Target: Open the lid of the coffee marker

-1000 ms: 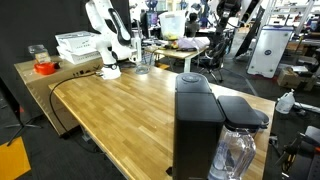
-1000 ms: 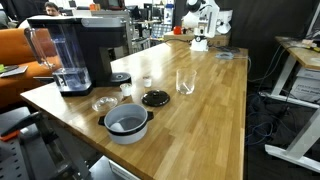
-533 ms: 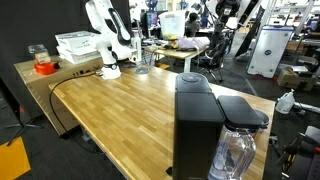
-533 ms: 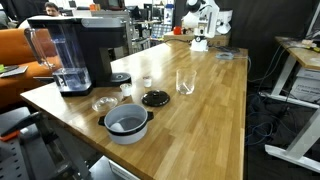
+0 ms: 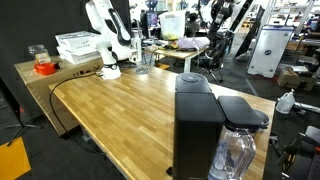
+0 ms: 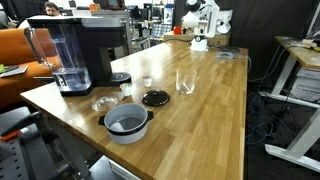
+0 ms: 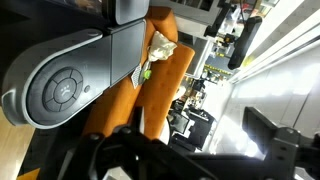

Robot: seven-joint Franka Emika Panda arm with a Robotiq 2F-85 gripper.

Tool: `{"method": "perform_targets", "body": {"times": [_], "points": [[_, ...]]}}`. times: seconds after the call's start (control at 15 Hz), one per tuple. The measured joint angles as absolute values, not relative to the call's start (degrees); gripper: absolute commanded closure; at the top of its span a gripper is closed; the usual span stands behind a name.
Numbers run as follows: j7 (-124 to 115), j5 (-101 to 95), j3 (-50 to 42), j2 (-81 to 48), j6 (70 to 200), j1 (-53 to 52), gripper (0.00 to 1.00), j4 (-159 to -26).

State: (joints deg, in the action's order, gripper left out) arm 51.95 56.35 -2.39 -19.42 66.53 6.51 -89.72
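Note:
The black coffee maker [image 5: 197, 125] stands at the near end of the wooden table [image 5: 110, 110] with its lid [image 5: 195, 84] down; its clear water tank [image 5: 236, 150] is at its side. It also shows in an exterior view [image 6: 95, 50], lid shut. The white robot arm [image 5: 108, 40] is folded up at the table's far end, far from the machine; it shows there too [image 6: 203, 20]. In the wrist view my gripper [image 7: 190, 150] is dark, its jaws spread apart with nothing between them, one finger [image 7: 276, 142] at the right. The coffee maker is in the wrist view.
Beside the machine lie a grey pot [image 6: 127, 123], a black round lid [image 6: 155, 98], a drinking glass [image 6: 185, 82] and small glass dishes [image 6: 103, 103]. White trays [image 5: 78, 45] and a red-lidded jar [image 5: 44, 66] stand by the robot base. The coffee maker's grey and black top fills the wrist view's left.

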Motion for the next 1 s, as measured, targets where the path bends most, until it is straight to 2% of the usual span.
{"method": "perform_targets", "body": {"times": [0.2,1.0], "points": [[51.7,57.0,-2.4,-23.9,64.4,7.3,0.0,-85.4],[51.7,56.9,-2.4,-24.5,64.4,7.3,0.0,-84.8]]}}
